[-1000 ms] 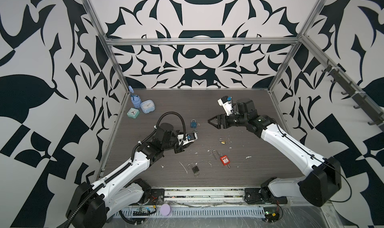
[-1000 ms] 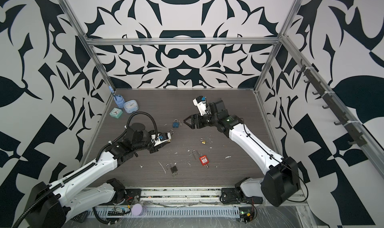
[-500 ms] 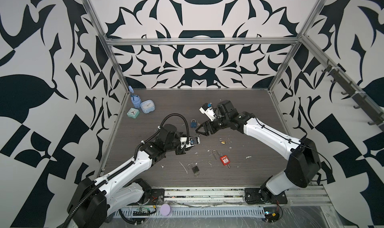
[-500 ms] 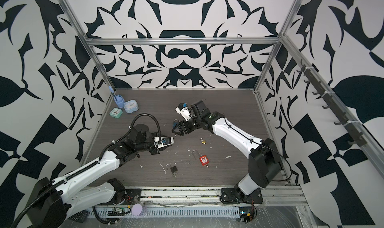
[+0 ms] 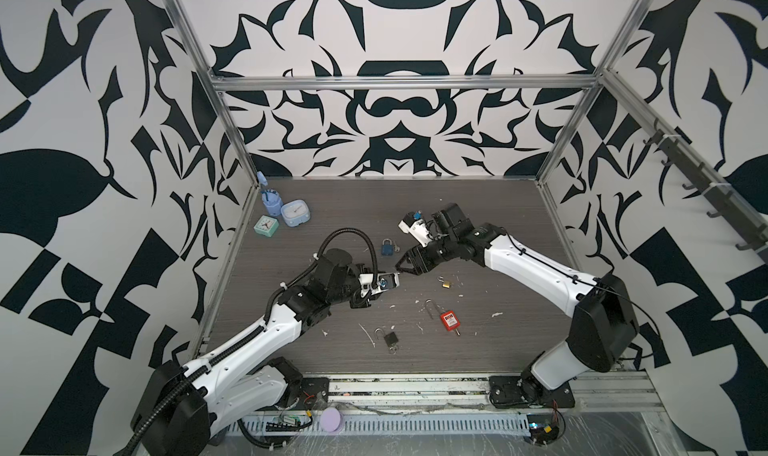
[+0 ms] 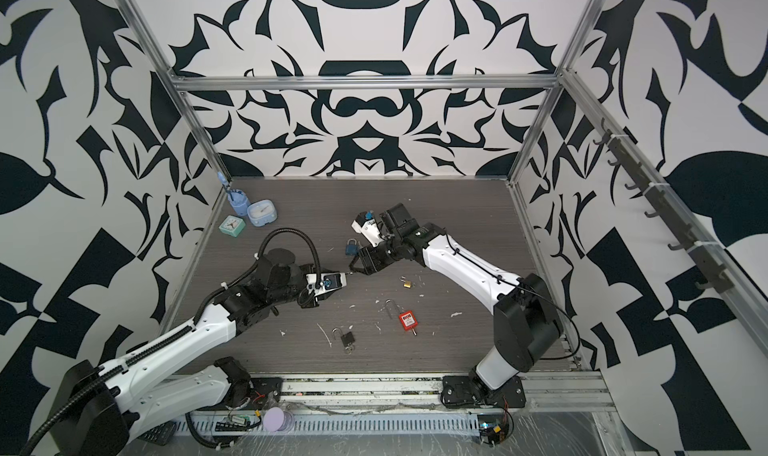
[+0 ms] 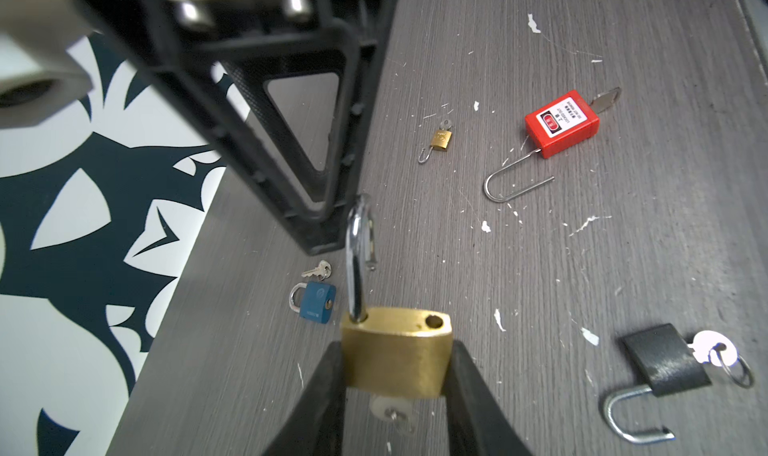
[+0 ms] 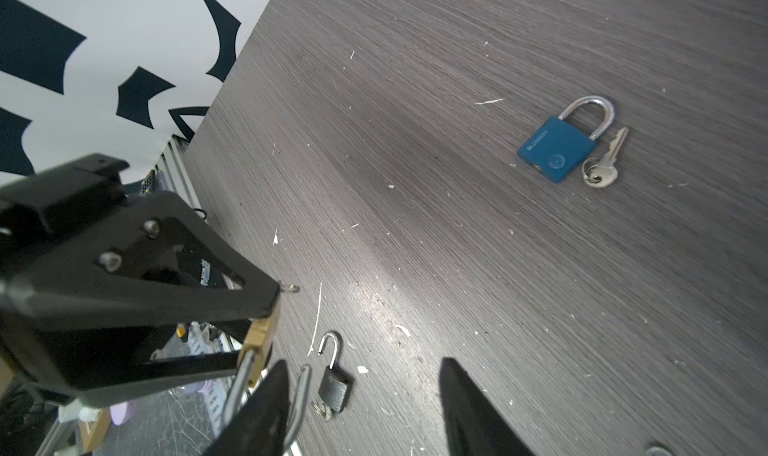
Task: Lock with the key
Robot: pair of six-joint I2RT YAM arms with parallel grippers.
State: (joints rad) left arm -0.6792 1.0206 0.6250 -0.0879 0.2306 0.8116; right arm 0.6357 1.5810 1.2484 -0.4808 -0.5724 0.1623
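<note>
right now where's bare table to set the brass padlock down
Bare: the back of the table, from the blue clock to the right wall. Crowded: mid-table, among the blue padlock, small gold padlock, red padlock and black padlock.

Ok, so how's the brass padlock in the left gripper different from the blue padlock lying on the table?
The brass padlock is clamped in the left gripper; the blue padlock lies flat on the table. The brass one's shackle is swung open, one hole empty; the blue one's is shut. A white-tagged key sticks out beneath the brass one; the blue one's key lies loose beside it. Both have silver shackles.
</note>
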